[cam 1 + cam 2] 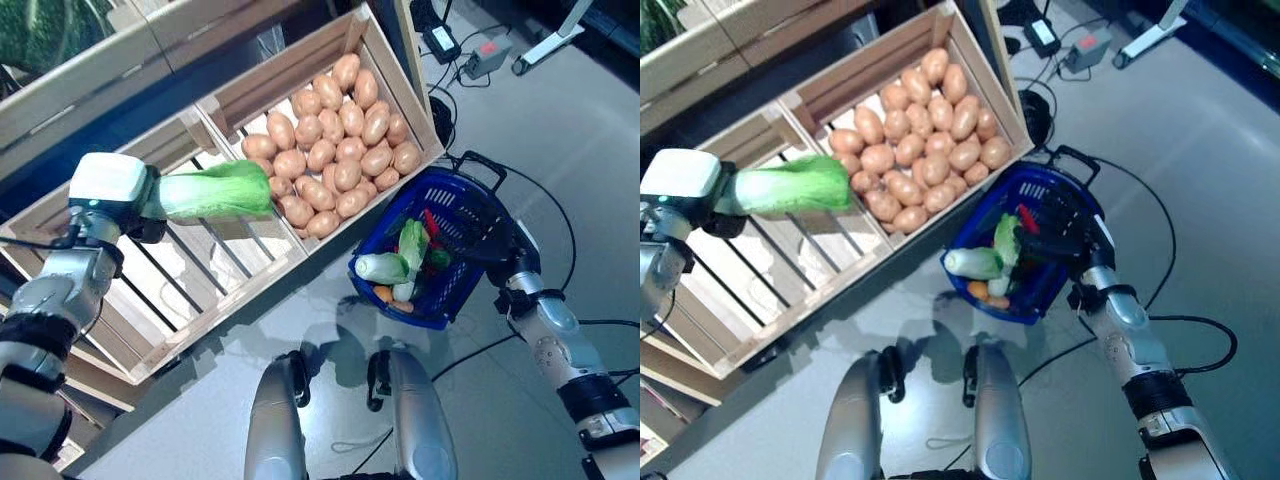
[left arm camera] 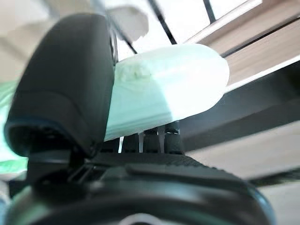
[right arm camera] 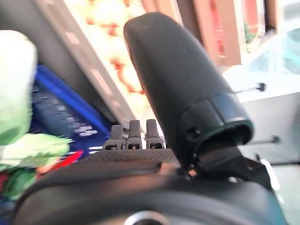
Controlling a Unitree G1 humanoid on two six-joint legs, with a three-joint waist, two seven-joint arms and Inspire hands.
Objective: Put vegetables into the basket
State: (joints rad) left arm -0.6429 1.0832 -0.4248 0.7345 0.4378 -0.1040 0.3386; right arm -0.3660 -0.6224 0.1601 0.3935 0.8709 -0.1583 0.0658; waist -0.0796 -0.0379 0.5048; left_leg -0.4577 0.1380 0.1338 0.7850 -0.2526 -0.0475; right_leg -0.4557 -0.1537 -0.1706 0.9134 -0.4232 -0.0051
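your left hand (image 1: pixel 150 200) is wrapped round the cabbage (image 1: pixel 215 192) over the empty crate (image 1: pixel 190 290) | right hand (image 1: pixel 500 250) is open by the basket (image 1: pixel 440 300), well apart

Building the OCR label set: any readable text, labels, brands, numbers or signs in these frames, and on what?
None readable in any view.
Wooden crates: bare slats, no print or stencil showing.
Blue basket, by the right hand: no label visible.
Green cabbage in the left hand: no sticker or tag.
Small grey box on the floor: a red patch, no legible characters.
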